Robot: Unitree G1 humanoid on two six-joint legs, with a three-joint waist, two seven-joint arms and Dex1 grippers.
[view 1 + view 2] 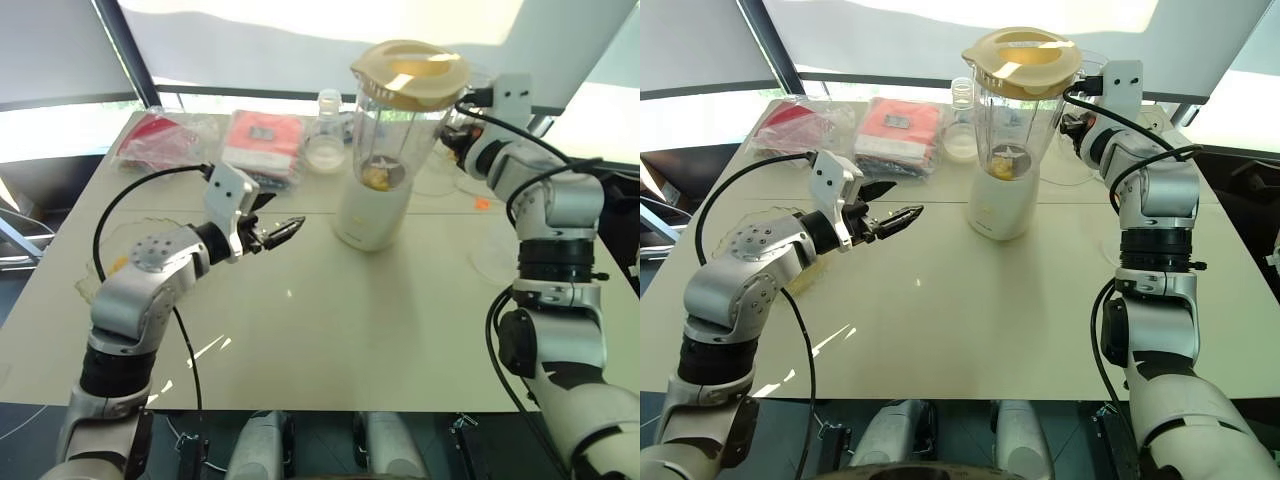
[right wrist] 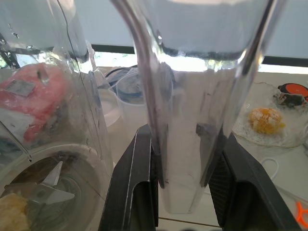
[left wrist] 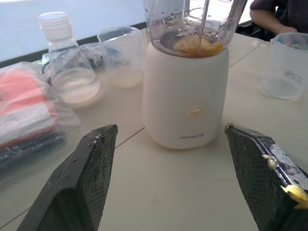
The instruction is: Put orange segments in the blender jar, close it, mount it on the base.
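The blender jar (image 1: pixel 1015 120), lidded, apparently sits on the base (image 1: pixel 1002 200); right pincer (image 2: pixel 185 192) clamps its handle, left pincer (image 1: pixel 902 216) gapes empty. A sideways tug could topple both.

A clear uncapped bottle (image 3: pixel 67 62) stands beside red plastic-wrapped packets (image 1: pixel 262 142) on the table (image 1: pixel 330 330).

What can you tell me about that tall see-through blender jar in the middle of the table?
The blender jar is a tall clear plastic pitcher standing upright on the white base. A cream lid closes its top. Orange segments lie at its bottom around the small metal blade. The right end effector is closed on its clear side handle.
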